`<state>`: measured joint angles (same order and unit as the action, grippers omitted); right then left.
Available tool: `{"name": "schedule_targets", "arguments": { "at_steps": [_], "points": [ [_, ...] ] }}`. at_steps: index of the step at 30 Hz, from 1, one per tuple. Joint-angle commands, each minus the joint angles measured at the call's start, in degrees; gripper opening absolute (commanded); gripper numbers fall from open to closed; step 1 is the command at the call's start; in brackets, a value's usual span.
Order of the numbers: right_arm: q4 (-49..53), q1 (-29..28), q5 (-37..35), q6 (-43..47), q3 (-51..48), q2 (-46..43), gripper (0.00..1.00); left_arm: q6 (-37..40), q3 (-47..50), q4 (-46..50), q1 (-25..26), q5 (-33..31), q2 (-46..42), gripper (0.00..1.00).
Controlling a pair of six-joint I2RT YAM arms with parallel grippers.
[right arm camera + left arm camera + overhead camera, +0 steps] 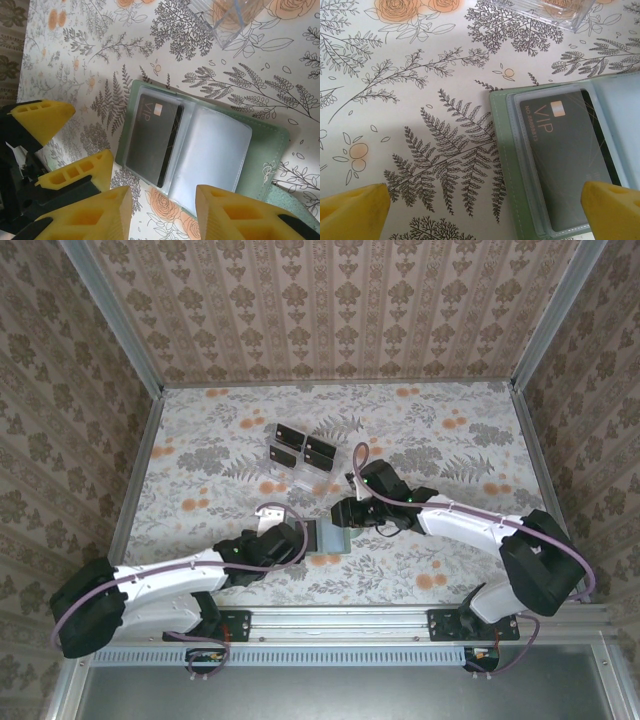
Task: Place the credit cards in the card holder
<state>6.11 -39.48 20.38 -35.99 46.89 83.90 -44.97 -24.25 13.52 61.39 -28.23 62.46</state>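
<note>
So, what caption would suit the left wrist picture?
Black VIP card sits inside the open green card holder on floral tablecloth.

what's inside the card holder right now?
One black VIP card sits under clear plastic in the open card holder; the neighbouring pocket looks empty. Anything tucked behind the card is hidden.

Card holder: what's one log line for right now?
card holder: lying open | card: one slotted inside | left gripper: open | right gripper: open, empty
</note>
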Motion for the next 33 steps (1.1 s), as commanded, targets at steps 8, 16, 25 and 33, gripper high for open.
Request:
{"name": "schedule_targets", "arguments": {
  "at_steps": [8, 16, 25, 33],
  "points": [
    [1.4, -1.5, -2.5, -0.4, 3.6, 6.4, 0.4, 1.9, -3.1, -0.5, -0.3, 0.1, 2.4, 1.0],
    [-0.7, -1.7, -2.8, -0.3, 3.8, 12.1, 0.4, 2.3, -3.2, -1.0, -0.3, 0.4, 3.8, 1.0],
    [-5.2, -4.7, -1.1, -3.3, 5.5, 19.3, 0.39, 4.8, -4.1, -3.9, -0.3, 2.3, 7.4, 1.0],
    [-7.3, -5.0, -1.3, -5.5, 4.0, 19.7, 0.39, 6.7, -3.9, -6.9, -0.4, 3.5, 7.5, 1.0]
  ]
}}
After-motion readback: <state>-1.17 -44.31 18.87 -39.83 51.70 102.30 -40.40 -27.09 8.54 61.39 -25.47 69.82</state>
